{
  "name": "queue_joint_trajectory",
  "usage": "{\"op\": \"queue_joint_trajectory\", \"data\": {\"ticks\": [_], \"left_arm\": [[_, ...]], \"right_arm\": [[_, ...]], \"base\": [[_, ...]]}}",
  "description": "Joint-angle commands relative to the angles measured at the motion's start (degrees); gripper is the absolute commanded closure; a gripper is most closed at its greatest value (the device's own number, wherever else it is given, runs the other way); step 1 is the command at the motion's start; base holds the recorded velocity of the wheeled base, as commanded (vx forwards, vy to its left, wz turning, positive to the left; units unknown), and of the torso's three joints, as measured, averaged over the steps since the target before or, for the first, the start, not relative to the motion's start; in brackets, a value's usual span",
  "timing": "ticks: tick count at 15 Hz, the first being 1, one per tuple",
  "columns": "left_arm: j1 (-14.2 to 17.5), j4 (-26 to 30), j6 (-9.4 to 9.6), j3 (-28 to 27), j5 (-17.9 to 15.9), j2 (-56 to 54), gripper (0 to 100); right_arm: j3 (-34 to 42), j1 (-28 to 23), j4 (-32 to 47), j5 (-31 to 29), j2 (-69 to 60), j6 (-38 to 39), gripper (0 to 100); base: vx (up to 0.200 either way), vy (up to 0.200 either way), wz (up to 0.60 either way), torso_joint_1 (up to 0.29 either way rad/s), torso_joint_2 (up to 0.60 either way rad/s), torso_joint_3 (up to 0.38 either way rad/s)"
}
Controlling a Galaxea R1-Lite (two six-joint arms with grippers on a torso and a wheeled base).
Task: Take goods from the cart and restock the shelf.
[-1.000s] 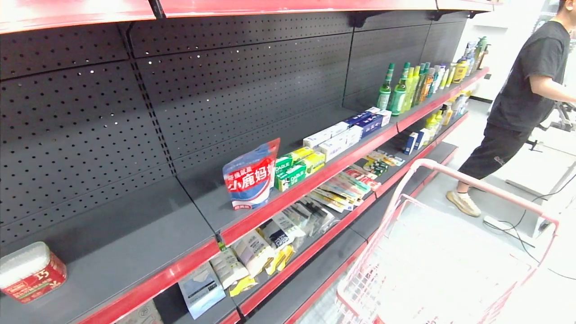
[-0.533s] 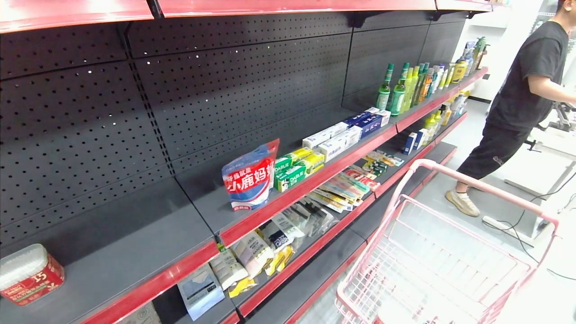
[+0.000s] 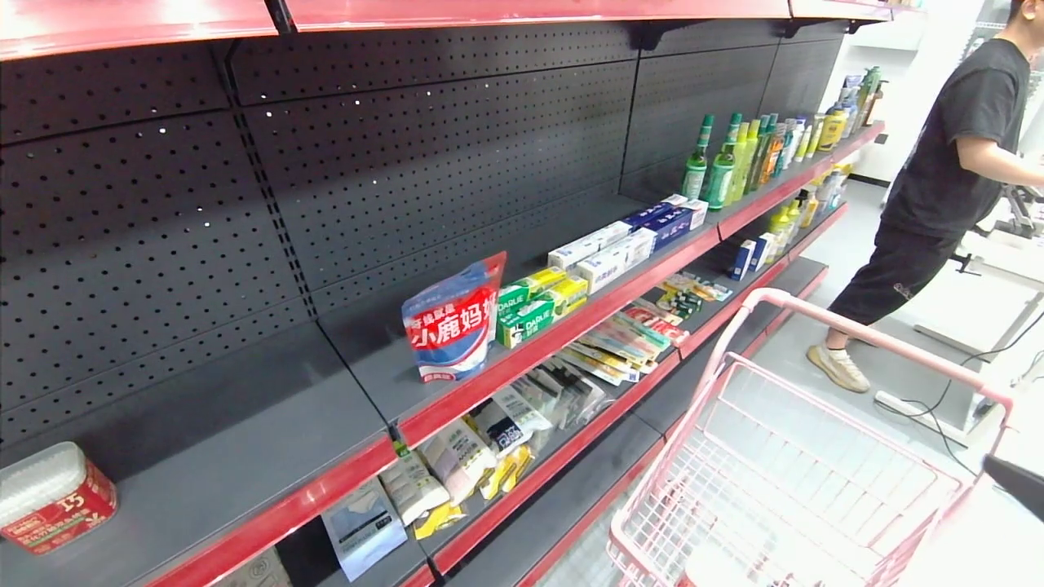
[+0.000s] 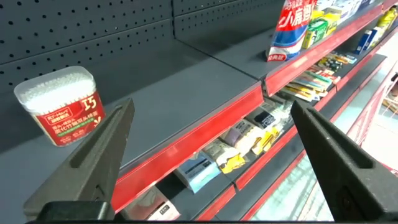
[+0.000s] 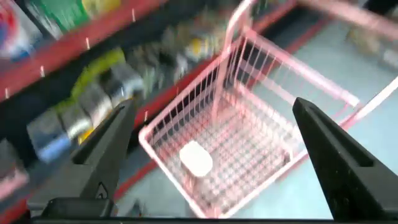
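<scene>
1. I'm looking down a shop aisle. A dark pegboard shelf (image 3: 245,424) with red edging runs from near left to far right, and a pink wire cart (image 3: 856,333) stands on the floor at near right.
2. Over the last second the head camera has stayed almost still, and the goods on the shelf have not moved. What is new is a dark piece of the right arm (image 3: 1018,486), which has come in at the right edge by the cart's near right corner.
3. The right gripper (image 5: 212,104) hangs above the cart basket with its fingers spread wide and nothing between them.
4. The item to fetch is a pale rounded pack (image 5: 196,158) lying on the cart's wire floor towards its near end. I cannot tell what it is.
5. The left gripper (image 4: 212,106) is also spread wide and empty. It hovers in front of the near left bay, close to the cotton-swab jar (image 4: 59,106) standing there.
6. I read this as the arm lining up for a pick that has not yet begun. The bare bay between the jar and the blue-and-red pouch (image 3: 454,318) has room for the pack.
</scene>
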Motion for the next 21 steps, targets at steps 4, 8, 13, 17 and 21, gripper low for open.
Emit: {"op": "queue_joint_trajectory", "data": {"ticks": [4, 8, 13, 17, 21], "left_arm": [[0.0, 0.0, 0.03, 0.0, 0.0, 0.1, 0], [0.0, 0.0, 0.03, 0.0, -0.1, 0.1, 0], [0.0, 0.0, 0.03, 0.0, -0.1, 0.1, 0], [0.0, 0.0, 0.03, 0.0, -0.1, 0.1, 0], [0.0, -0.1, 0.03, 0.0, -0.1, 0.1, 0]], "right_arm": [[-4.0, 0.8, -15.1, 4.3, 55.2, -7.1, 0], [-3.2, 5.1, -19.4, 4.5, 65.5, -10.4, 0], [-4.4, 12.1, -26.7, 7.6, 72.4, -10.7, 0], [-4.7, 16.2, -31.1, 7.9, 77.7, -10.7, 0], [-5.6, 18.3, -31.2, 9.7, 79.9, -10.7, 0]], "base": [[0.000, 0.000, 0.00, 0.000, 0.00, 0.000], [0.000, 0.000, -0.60, 0.002, 0.01, 0.004], [0.000, 0.000, -0.24, 0.004, 0.00, 0.002], [0.000, 0.000, 0.00, 0.000, 0.00, 0.000], [0.000, 0.000, 0.00, -0.046, 0.10, 0.052]]}}
